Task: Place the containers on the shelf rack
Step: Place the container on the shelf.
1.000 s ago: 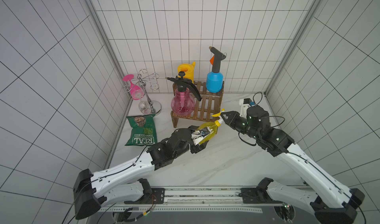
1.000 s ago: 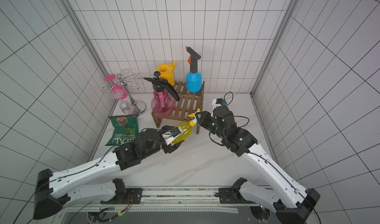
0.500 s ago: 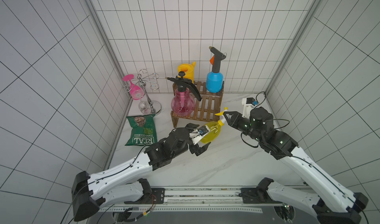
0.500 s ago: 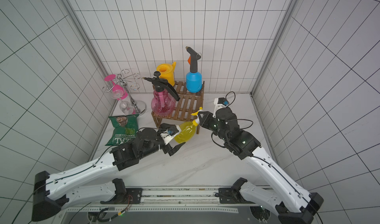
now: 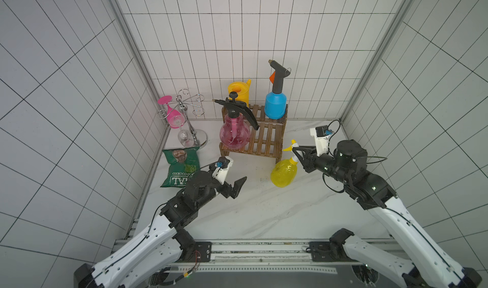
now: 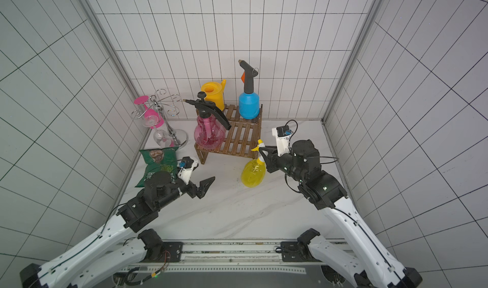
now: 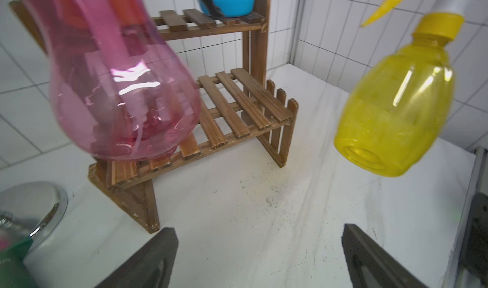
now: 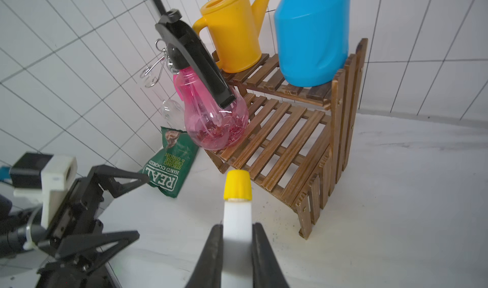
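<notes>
green crisp bag (image 8: 173,165): "real hand cooked strong cheese & onion"

The dark-brown wooden two-tier rack (image 5: 266,138) stands against the rear wall. Upper tier: yellow plastic watering can (image 5: 241,92) left, blue grey-sprayer bottle (image 5: 275,107) right. Lower tier, left end: round clear-pink black-pump sprayer (image 5: 235,134). Off the rack's front right corner: small yellow white-necked bottle (image 5: 284,173). Left of the rack: chrome wire stand (image 5: 196,136), with the green crisp bag (image 5: 179,170) before it.

Glossy plastic containers (image 5: 284,172), slatted-wood rack (image 5: 265,138)

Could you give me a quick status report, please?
Left end effector open, empty. Right end effector shut on yellow spray bottle, tilted. Rack lower shelf free beside pink sprayer.
</notes>
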Robot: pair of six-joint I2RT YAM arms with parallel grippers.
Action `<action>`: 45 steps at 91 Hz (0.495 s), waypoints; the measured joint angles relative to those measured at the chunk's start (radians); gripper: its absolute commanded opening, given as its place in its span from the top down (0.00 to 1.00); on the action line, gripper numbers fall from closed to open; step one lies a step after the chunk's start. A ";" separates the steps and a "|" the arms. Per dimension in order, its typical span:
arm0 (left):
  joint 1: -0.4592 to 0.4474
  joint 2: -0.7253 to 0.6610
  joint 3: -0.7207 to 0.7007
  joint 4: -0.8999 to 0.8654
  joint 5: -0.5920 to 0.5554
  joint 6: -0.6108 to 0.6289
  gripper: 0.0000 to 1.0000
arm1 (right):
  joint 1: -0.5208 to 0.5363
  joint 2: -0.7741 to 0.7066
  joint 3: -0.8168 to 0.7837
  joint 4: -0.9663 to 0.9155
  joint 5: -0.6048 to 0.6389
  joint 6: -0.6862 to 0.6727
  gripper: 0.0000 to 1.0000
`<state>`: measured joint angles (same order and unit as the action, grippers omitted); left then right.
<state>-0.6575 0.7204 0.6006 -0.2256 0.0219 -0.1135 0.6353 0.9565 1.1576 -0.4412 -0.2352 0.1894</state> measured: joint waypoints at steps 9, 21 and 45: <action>0.063 0.014 -0.011 0.015 0.001 -0.126 0.02 | -0.002 0.110 0.122 -0.057 -0.070 -0.150 1.00; 0.084 0.025 -0.015 0.013 -0.011 -0.210 0.02 | -0.021 0.217 0.227 -0.094 -0.142 -0.265 1.00; 0.090 -0.037 -0.019 0.004 -0.064 -0.245 0.01 | -0.093 0.397 0.340 -0.074 -0.195 -0.294 1.00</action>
<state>-0.5674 0.6838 0.5816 -0.2218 -0.0418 -0.3584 0.5426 1.3533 1.4971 -0.5156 -0.4297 -0.1043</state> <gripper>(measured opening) 0.985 0.172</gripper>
